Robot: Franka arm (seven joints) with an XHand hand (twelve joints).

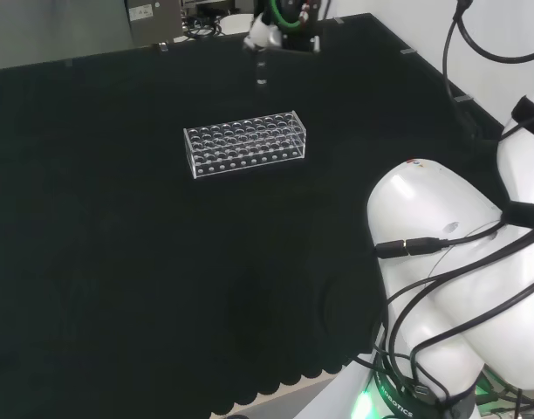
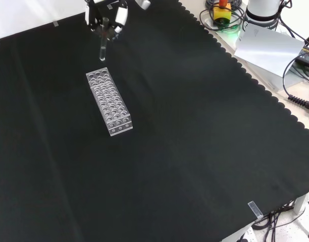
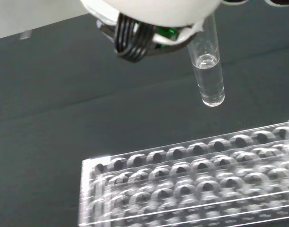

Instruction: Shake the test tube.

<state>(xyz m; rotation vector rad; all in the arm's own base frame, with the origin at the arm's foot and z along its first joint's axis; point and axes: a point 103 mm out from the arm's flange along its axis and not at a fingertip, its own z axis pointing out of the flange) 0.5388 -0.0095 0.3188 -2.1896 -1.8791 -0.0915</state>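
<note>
Test tube (image 2: 102,49) hangs from hand (image 2: 106,17), above rack (image 2: 109,101).

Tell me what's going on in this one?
The robot's hand holds a clear test tube up in the air, above the black cloth and clear of the rack. The wrist view shows a little clear liquid in the tube's rounded bottom. The clear plastic test tube rack stands on the cloth below, and its holes look empty.

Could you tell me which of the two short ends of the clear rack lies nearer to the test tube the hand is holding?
In the front view, the upper end of the rack: the test tube held by the hand hangs just above it.
</note>
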